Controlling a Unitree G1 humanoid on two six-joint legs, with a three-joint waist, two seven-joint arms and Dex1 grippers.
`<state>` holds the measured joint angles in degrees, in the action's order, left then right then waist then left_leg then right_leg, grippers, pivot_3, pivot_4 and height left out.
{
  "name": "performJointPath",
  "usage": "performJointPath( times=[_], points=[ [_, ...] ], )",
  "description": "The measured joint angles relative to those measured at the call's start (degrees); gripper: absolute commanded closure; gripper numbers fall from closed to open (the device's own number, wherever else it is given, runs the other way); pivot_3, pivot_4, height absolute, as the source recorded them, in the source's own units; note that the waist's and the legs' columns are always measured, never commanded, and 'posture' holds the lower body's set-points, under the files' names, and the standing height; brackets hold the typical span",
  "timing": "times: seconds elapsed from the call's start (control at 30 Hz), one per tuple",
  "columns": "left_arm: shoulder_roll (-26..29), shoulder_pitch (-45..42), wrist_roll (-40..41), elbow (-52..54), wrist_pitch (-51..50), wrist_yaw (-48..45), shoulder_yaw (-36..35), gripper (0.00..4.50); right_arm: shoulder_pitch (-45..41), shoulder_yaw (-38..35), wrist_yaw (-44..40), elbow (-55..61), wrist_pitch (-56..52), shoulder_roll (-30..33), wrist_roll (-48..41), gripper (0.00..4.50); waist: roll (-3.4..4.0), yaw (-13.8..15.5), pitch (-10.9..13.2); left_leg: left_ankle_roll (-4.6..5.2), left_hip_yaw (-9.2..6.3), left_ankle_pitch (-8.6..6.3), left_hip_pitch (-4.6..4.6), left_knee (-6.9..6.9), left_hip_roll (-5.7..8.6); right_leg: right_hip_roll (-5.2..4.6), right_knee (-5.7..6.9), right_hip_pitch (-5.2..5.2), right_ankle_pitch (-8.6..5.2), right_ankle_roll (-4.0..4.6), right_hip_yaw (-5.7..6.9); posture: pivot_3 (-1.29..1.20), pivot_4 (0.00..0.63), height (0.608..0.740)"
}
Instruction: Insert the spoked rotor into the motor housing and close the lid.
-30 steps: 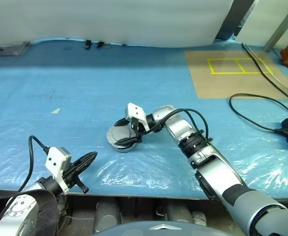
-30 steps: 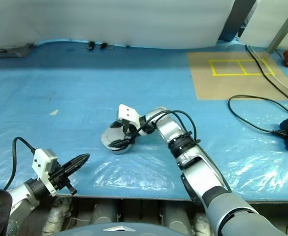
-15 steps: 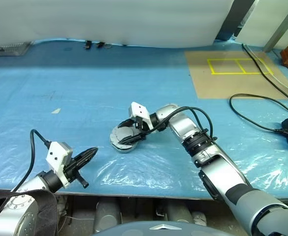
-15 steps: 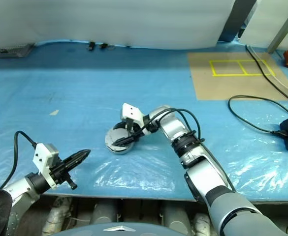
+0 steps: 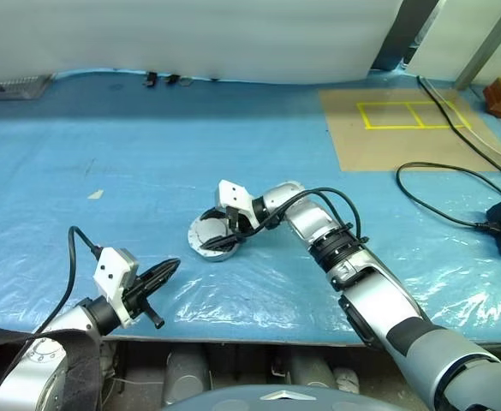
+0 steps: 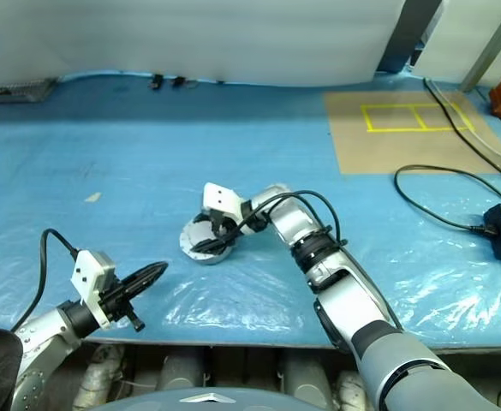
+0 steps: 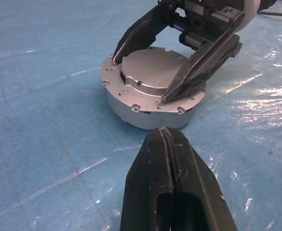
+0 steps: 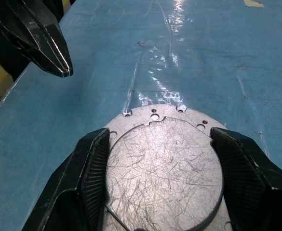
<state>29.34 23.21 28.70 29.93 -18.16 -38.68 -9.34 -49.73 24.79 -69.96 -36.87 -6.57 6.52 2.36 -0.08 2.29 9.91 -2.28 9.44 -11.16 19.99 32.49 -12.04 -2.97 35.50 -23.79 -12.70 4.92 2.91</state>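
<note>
Two spread fingers of right claw [image 7: 181, 61] astride closed lid [image 7: 153, 67]; left claw [image 7: 171, 179] pressed together nearby.

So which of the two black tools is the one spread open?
The right tool, its fingers straddling the lid on the motor housing. The left tool is shut, empty.

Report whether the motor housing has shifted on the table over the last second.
No. The motor housing lies just as far down and to the right of the pale scrap on the blue sheet as it did before.
</note>
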Motion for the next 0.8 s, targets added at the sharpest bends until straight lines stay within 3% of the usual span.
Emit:
performJointPath(
  times=[0.57, 0.63, 0.8],
  points=[
    [0.1, -0.6, 0.0, 0.0, 0.0, 0.0, 0.2, 4.50, -3.2, 0.0, -2.5, -5.5, 2.1, 0.7, -0.1, 1.53, 0.02, 0.1, 0.0, 0.00, -0.03, 0.00, -0.30, 0.07, 0.01, -0.03, 0.01, 0.41, -0.01, -0.03, 0.01, 0.00, 0.150, 0.740],
    [0.1, -0.5, 0.0, 0.0, -0.1, 0.0, 0.2, 4.50, -3.3, -0.1, -2.9, -5.6, 1.4, 0.7, -0.2, 1.53, 0.03, 0.2, 0.0, 0.00, -0.04, -0.01, -0.39, 0.08, 0.03, -0.05, 0.02, 0.49, -0.23, -0.40, 0.00, 0.00, 0.150, 0.740],
    [0.1, -0.7, 0.0, 0.0, -0.1, 0.0, 0.5, 4.50, -4.2, -0.2, -3.5, -6.6, 0.9, 0.7, -0.2, 1.53, 0.03, 0.2, 0.0, 0.00, -0.05, 0.00, -0.34, 0.07, 0.05, -0.07, 0.02, 0.48, -0.07, -0.12, 0.00, 0.00, 0.150, 0.740]
  ],
)
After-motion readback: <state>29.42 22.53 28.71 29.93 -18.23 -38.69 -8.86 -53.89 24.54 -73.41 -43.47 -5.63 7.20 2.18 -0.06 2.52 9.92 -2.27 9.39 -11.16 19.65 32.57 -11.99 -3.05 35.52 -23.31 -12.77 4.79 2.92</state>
